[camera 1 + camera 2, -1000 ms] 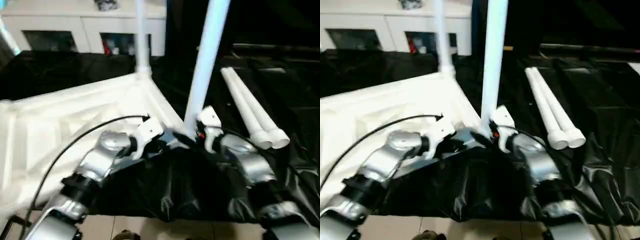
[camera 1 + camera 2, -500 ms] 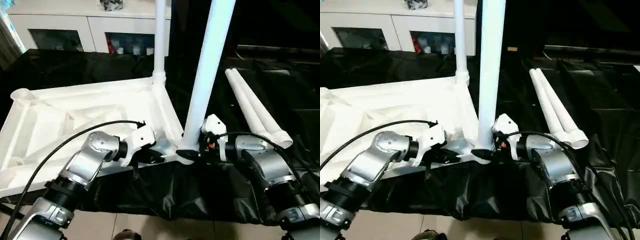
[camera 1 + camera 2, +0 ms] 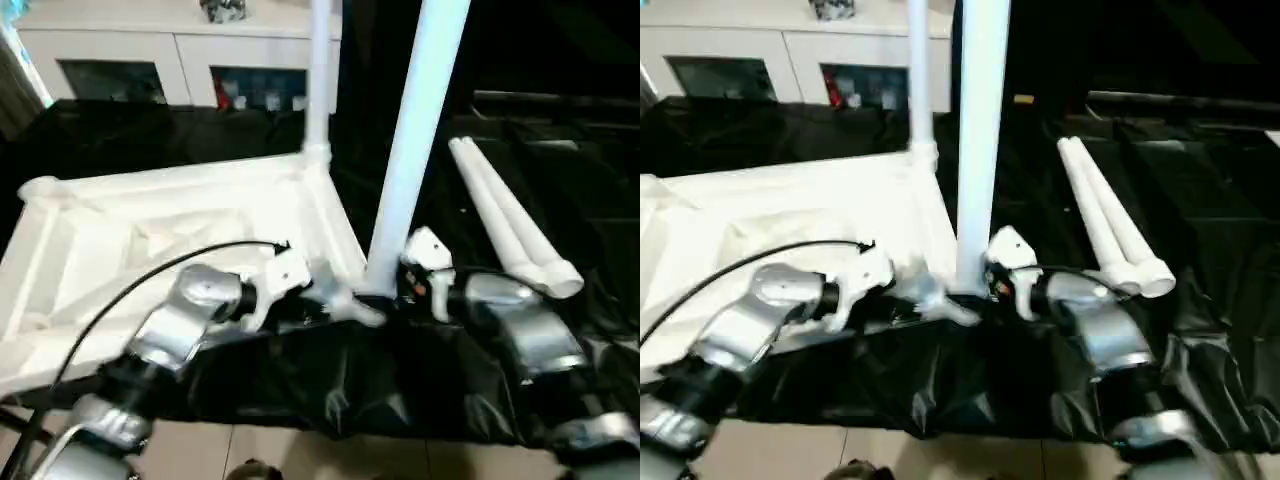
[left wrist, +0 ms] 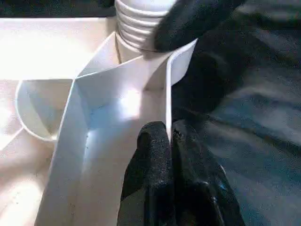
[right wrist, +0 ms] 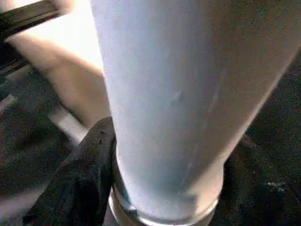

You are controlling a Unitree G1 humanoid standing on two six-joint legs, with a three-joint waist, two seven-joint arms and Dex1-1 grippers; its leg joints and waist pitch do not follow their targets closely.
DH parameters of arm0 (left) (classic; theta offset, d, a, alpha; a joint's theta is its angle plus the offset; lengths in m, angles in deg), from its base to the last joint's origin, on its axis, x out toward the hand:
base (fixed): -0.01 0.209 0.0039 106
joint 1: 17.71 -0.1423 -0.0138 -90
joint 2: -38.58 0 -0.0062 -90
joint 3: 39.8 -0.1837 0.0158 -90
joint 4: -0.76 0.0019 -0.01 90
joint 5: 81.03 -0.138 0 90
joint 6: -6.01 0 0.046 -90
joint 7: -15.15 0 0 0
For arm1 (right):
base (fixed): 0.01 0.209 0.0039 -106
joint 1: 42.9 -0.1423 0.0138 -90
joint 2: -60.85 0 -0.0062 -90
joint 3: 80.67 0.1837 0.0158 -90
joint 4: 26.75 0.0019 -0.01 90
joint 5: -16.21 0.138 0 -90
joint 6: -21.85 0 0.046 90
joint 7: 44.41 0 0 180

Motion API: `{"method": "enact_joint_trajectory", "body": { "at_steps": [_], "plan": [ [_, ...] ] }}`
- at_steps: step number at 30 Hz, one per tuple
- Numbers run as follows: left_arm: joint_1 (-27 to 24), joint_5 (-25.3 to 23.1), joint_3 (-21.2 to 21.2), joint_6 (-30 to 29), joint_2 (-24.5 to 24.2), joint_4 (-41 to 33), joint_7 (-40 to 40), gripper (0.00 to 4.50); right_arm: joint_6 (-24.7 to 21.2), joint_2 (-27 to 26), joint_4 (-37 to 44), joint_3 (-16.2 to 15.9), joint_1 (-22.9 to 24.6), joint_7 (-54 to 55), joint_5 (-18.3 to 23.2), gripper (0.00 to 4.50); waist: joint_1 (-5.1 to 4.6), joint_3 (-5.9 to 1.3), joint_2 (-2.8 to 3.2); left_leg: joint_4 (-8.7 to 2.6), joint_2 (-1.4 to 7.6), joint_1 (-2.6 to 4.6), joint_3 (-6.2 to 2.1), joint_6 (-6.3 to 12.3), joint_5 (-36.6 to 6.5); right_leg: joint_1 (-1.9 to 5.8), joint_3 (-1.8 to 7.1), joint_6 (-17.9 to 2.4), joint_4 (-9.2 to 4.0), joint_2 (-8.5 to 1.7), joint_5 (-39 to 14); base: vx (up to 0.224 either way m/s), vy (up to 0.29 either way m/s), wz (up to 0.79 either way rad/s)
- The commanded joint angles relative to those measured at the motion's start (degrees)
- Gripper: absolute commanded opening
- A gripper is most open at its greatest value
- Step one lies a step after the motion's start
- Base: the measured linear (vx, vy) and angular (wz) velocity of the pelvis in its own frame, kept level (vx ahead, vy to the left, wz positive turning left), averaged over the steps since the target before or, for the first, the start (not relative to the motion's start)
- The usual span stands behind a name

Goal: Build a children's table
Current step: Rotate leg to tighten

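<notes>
The white table top [image 3: 150, 230] lies underside up on black cloth. One white leg [image 3: 320, 80] stands in its far corner socket. A second leg [image 3: 415, 150] rises from the near right corner, its ribbed end [image 4: 141, 23] at the socket. My right gripper [image 3: 388, 292] is shut around this leg's base, with a black finger [image 5: 89, 155] pressed against the tube. My left gripper [image 4: 169, 132] is shut on the thin rim wall of the top just beside that corner. Two loose legs [image 3: 505, 225] lie side by side on the cloth to the right.
Black cloth [image 3: 350, 390] covers the work surface and hangs over its near edge above a tiled floor [image 3: 300, 455]. A white cabinet [image 3: 170, 50] with dark glass-paned doors stands at the back left. A black cable [image 3: 150, 275] arcs over my left forearm.
The head camera has shifted and tilted. My right gripper's fingers have narrowed onto the base of the near leg. The left gripper keeps its pinch on the rim.
</notes>
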Motion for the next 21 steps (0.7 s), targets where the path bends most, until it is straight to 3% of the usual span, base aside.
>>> {"method": "enact_joint_trajectory", "body": {
  "at_steps": [1,3,4,5,6,9,11,14,17,21],
  "plan": [
    [3.0,-0.1,-0.1,-1.5,4.0,0.8,5.7,0.0,-0.6,-3.2,-2.9,-0.5,-1.2,7.6,-1.5,2.67,-0.5,-4.02,-0.34,-4.42,4.61,2.17,-2.92,-2.09,-18.4,1.61,2.98,-10.6,-5.26,-5.35,-24.9,0.0,0.0,0.0],
    [4.0,-0.6,0.6,-2.3,5.6,2.3,9.0,0.0,-0.9,-4.8,-3.8,0.4,-1.5,10.4,-1.3,2.67,-0.52,-4.06,-0.33,-4.4,4.69,2.13,-2.97,-1.97,-18.8,1.67,3.04,-10.0,-5.5,-5.46,-25.1,0.0,0.0,0.0],
    [5.8,-1.4,1.6,-3.4,8.7,5.0,14.6,0.0,-1.3,-8.4,-6.1,1.8,-2.6,17.5,-1.6,2.67,-0.62,-4.01,0.07,-4.53,4.74,2.2,-2.9,-2.07,-18.9,1.36,3.14,-9.9,-5.39,-5.16,-24.1,0.0,0.0,0.0],
    [6.4,-1.7,1.7,-3.5,10.1,6.0,16.7,0.0,-1.1,-10.1,-7.3,2.0,-3.2,20.6,-1.9,2.67,-0.83,-4.03,-0.05,-4.49,4.61,2.3,-2.71,-2.19,-18.8,1.17,3.18,-10.1,-5.48,-5.02,-23.6,0.0,0.0,0.0],
    [6.6,-2.0,1.5,-3.2,11.2,6.5,17.6,0.0,-0.2,-11.7,-8.3,1.6,-3.7,22.7,-2.5,2.67,-0.77,-4.14,0.05,-4.52,4.58,2.41,-2.99,-2.83,-19.4,1.36,3.03,-10.3,-5.45,-5.24,-23.4,0.0,0.0,0.0],
    [6.4,-2.1,1.2,-2.7,11.6,6.2,16.8,0.0,1.2,-12.5,-8.6,1.4,-3.9,22.4,-2.5,2.67,-0.72,-4.27,-0.12,-4.64,4.61,1.93,-2.95,-1.87,-18.6,1.75,3.07,-9.7,-5.41,-5.32,-21.6,0.0,0.0,0.0],
    [6.3,-2.2,1.1,-2.4,11.7,5.9,16.1,0.0,1.9,-13.2,-8.7,2.6,-4.1,21.6,-1.4,3.37,-0.77,-4.38,-0.12,-4.61,4.64,1.77,-2.73,-0.92,-16.8,1.85,3.18,-10.6,-5.04,-5.19,-17.7,0.0,0.0,0.0],
    [5.8,-2.2,0.5,-1.7,10.9,5.3,14.9,0.0,2.0,-12.7,-8.5,3.5,-4.6,19.4,0.0,3.46,-0.74,-4.45,-0.12,-4.51,4.59,1.55,-2.66,0.06,-15.3,2.17,3.16,-11.3,-4.83,-5.28,-16.1,0.0,0.0,0.0],
    [5.2,-2.1,0.0,0.0,9.8,4.6,13.2,0.0,2.5,-10.9,-8.8,2.8,-4.9,17.8,-0.9,3.81,-0.78,-4.52,-0.13,-4.45,4.68,1.48,-2.64,0.59,-14.4,2.24,3.12,-11.6,-4.64,-5.24,-15.2,0.0,0.0,0.0],
    [3.1,-1.4,-0.8,1.0,6.9,2.0,8.4,0.0,3.4,-6.6,-6.5,0.6,-3.6,10.5,-1.5,3.84,-0.93,-4.37,-0.28,-4.44,4.7,1.41,-2.65,0.91,-14.8,2.37,3.04,-11.7,-4.77,-5.28,-16.5,0.0,0.0,0.0]
  ]
}}
